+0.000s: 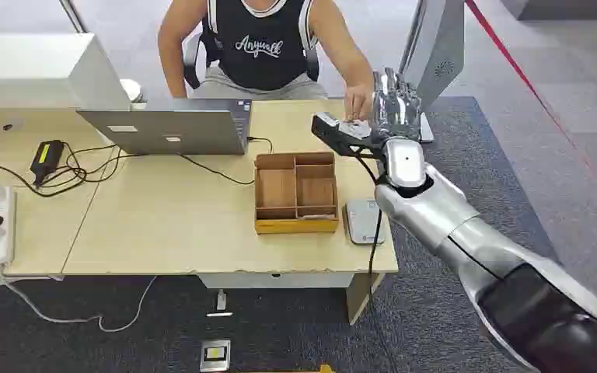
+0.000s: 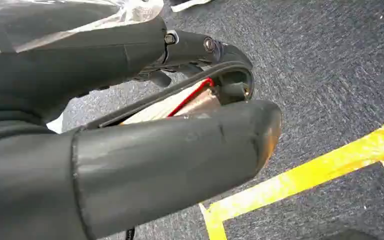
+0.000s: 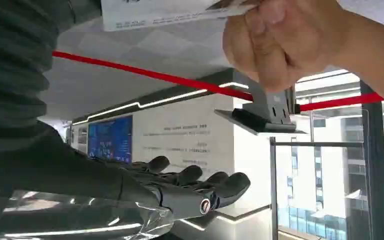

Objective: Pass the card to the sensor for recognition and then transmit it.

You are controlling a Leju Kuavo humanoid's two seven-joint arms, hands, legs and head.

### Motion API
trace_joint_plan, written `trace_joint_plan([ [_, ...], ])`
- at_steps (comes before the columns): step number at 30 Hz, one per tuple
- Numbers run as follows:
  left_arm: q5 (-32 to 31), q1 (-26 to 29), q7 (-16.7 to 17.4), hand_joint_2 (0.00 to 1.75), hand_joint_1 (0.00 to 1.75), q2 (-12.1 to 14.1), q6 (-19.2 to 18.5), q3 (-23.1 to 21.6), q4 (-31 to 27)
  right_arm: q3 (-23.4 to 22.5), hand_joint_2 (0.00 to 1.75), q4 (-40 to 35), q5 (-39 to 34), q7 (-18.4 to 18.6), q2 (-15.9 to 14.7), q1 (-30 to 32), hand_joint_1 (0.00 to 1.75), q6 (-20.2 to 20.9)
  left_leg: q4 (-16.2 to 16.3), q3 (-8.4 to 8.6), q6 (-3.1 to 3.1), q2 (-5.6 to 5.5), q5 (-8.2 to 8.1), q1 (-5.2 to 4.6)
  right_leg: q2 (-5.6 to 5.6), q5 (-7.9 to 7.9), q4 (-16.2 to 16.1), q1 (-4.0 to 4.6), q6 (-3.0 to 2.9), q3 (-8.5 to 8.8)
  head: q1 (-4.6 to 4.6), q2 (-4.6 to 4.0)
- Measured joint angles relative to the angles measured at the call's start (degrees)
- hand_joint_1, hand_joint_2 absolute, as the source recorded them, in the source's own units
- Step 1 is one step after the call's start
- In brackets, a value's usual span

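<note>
Upper right of the head view: our silver right hand (image 1: 395, 105) is raised with fingers extended and apart, gripping nothing, beside the person's hand (image 1: 356, 102). In the right wrist view, that person's hand pinches the white printed card (image 3: 165, 12) at the frame's upper edge, clear of our dark fingers (image 3: 200, 180). The flat grey sensor pad (image 1: 364, 221) lies at the desk's lower right corner, just beside the compartmented wooden tray (image 1: 295, 224). We judge recognition and hand-over still to come. The left hand (image 2: 145, 135) hangs over carpet, fingers extended, apparently holding nothing.
</note>
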Motion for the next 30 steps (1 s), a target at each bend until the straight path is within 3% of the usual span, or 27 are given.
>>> trace_joint_plan([
  [5, 0.0, 0.1, 0.2, 0.00, 0.00, 0.0, 0.0, 0.0, 0.0, 0.9, 1.75, 1.5, -0.2, 0.0, 0.7, -0.1, 0.00, -0.1, 0.0, 0.00, 0.00, 0.00, 0.00, 0.00, 0.00, 0.00, 0.0, 0.00, 0.00, -0.01, 0.00, 0.02],
  [6, 0.0, 0.2, 0.2, 0.00, 0.00, 0.0, 0.0, 0.0, 0.0, 1.1, 1.75, 1.8, -0.2, 0.0, 0.8, -0.2, 0.12, -0.1, 0.0, 0.00, 0.00, 0.00, 0.00, 0.00, 0.00, 0.00, 0.0, 0.00, 0.00, -0.01, 0.00, 0.00],
  [7, 0.0, 0.2, 0.1, 0.00, 0.00, 0.0, 0.0, 0.0, 0.0, 1.3, 1.75, 2.0, -0.3, 0.0, 0.9, -0.2, 0.54, -0.1, 0.0, 0.00, 0.00, 0.00, 0.00, 0.00, 0.00, 0.00, 0.0, 0.00, 0.00, -0.01, -0.02, 0.00],
  [8, 0.0, 0.2, 0.1, 0.00, 0.00, 0.0, 0.0, 0.0, 0.0, 1.5, 1.75, 2.2, -0.4, 0.0, 1.1, -0.2, 1.52, -0.1, 0.0, 0.00, 0.00, 0.00, 0.00, 0.00, 0.00, 0.00, 0.0, 0.00, 0.00, -0.01, 0.00, 0.00],
  [9, 0.0, 0.2, 0.0, 0.00, 0.00, 0.0, 0.0, 0.0, 0.0, 1.6, 1.75, 2.4, -0.7, 0.0, 1.1, -0.3, 1.75, -0.2, 0.0, 0.00, 0.00, 0.00, 0.00, 0.00, 0.00, 0.00, 0.0, 0.00, 0.00, -0.01, -0.02, 0.00],
  [30, -0.5, 0.4, -0.3, 0.00, 0.00, -0.2, 0.1, 0.0, 0.0, 2.8, 1.75, 3.5, -2.2, -0.3, 1.8, -0.7, 1.75, -0.9, 0.0, -0.01, 0.00, 0.01, 0.00, 0.00, 0.00, 0.00, 0.0, 0.00, 0.00, -0.02, 0.00, 0.00],
])
